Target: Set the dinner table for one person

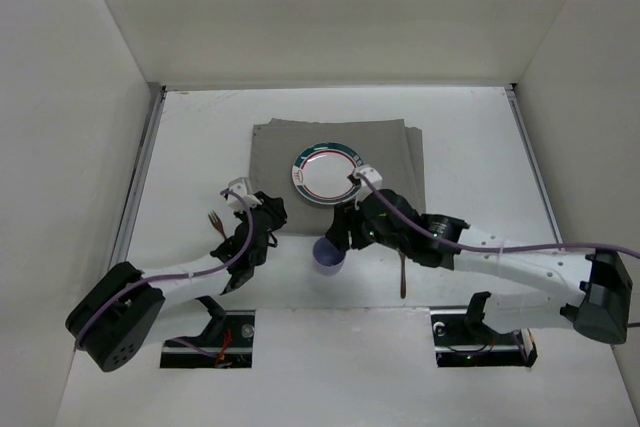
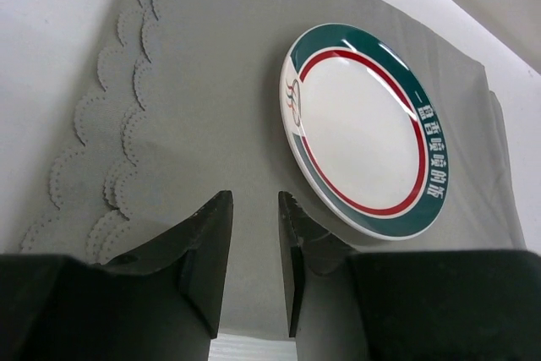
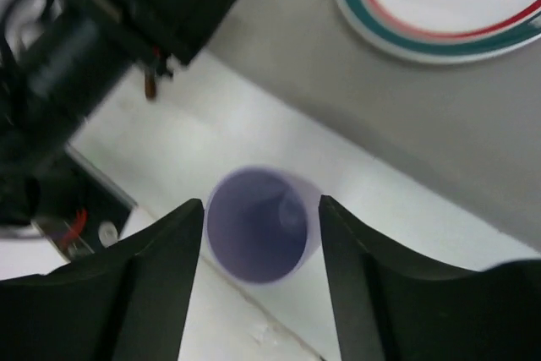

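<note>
A white plate [image 1: 325, 171] with a green and red rim lies on the grey cloth mat [image 1: 280, 147] on the white dinner table [image 1: 480, 147]. A purple cup [image 1: 329, 256] stands upright on the table just in front of the mat. My right gripper [image 1: 345, 234] is open above it, and the right wrist view shows the cup [image 3: 258, 224] between the two fingers [image 3: 169, 251], not clamped. My left gripper [image 1: 268, 217] is narrowly open and empty over the mat's near left edge; it [image 2: 254, 200] points toward the plate [image 2: 363, 128].
A brown fork [image 1: 214, 224] lies on the table left of the left gripper. A brown-handled utensil [image 1: 402, 272] lies right of the cup, partly under the right arm. Metal rails [image 1: 140, 177] run along the table's sides, and white walls enclose it.
</note>
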`<action>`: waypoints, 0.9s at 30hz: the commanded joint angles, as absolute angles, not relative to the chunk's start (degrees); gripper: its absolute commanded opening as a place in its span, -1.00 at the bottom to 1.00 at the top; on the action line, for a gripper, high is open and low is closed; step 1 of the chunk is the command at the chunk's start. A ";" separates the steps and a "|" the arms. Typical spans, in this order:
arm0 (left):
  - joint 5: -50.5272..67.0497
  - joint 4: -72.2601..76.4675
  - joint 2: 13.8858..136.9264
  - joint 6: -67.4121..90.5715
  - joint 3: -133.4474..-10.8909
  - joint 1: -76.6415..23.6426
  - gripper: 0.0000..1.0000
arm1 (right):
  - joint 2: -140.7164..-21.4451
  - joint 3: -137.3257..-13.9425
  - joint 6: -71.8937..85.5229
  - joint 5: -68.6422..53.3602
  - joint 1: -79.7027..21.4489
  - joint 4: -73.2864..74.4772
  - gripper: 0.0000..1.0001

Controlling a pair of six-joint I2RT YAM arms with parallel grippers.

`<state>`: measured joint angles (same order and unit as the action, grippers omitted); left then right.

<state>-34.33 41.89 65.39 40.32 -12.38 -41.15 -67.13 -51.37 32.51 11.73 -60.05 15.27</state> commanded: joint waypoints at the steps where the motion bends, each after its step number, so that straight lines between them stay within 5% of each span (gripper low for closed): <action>1: -35.42 42.98 63.19 39.46 -13.54 -41.26 -0.47 | -69.95 -52.29 29.00 12.92 -63.93 18.63 0.28; 10: -34.72 42.80 63.46 40.16 -13.18 -40.82 -0.43 | -74.36 -53.26 29.44 21.00 -66.14 19.86 0.17; 27: -34.54 42.89 63.11 40.87 -12.83 -40.39 -0.37 | -76.37 -53.61 29.00 16.18 -64.47 19.07 0.11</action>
<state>-34.28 40.93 63.90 40.53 -12.38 -40.77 -74.48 -51.42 29.58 18.20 -64.73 19.46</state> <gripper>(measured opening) 0.308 0.557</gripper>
